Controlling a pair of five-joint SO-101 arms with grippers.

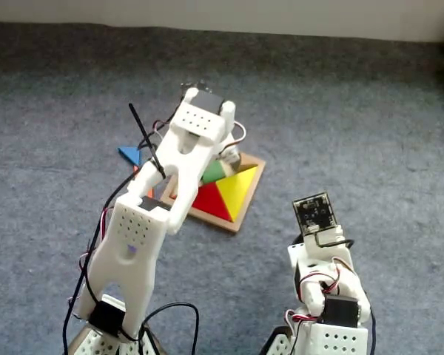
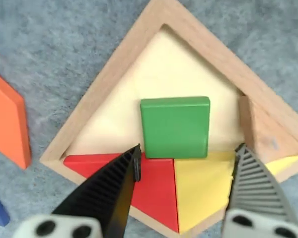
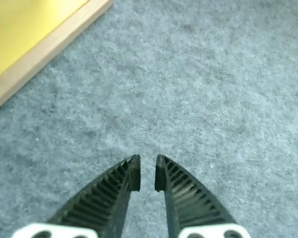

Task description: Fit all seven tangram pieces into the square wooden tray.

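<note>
1. The left gripper (image 2: 188,148) is hovering over the square wooden tray (image 2: 114,74) with its fingers spread wide and nothing between them.
2. The green square (image 2: 175,127) is lying flat on the tray floor, its near edge touching the red triangle (image 2: 139,181) and the yellow triangle (image 2: 203,188). These two are sitting side by side along the tray's near rim.
3. The orange parallelogram (image 2: 7,119) and a blue piece (image 1: 131,154) are waiting on the grey carpet (image 1: 355,111) left of the tray.
4. The right gripper (image 3: 147,172) is hanging over bare carpet right of the tray, closed to a slim gap and holding nothing.
5. The pieces are looking like painted wood: probably light, stiff and not fragile, with smooth faces that may slip under a shallow pinch.
6. The square is offering two pairs of parallel sides, so gripping across opposite straight edges seems safest. Its far edge and both side edges are standing free.
7. The pieces are thin, so the fingers would probably need to come down low. A corner grip risks twisting the piece.
</note>
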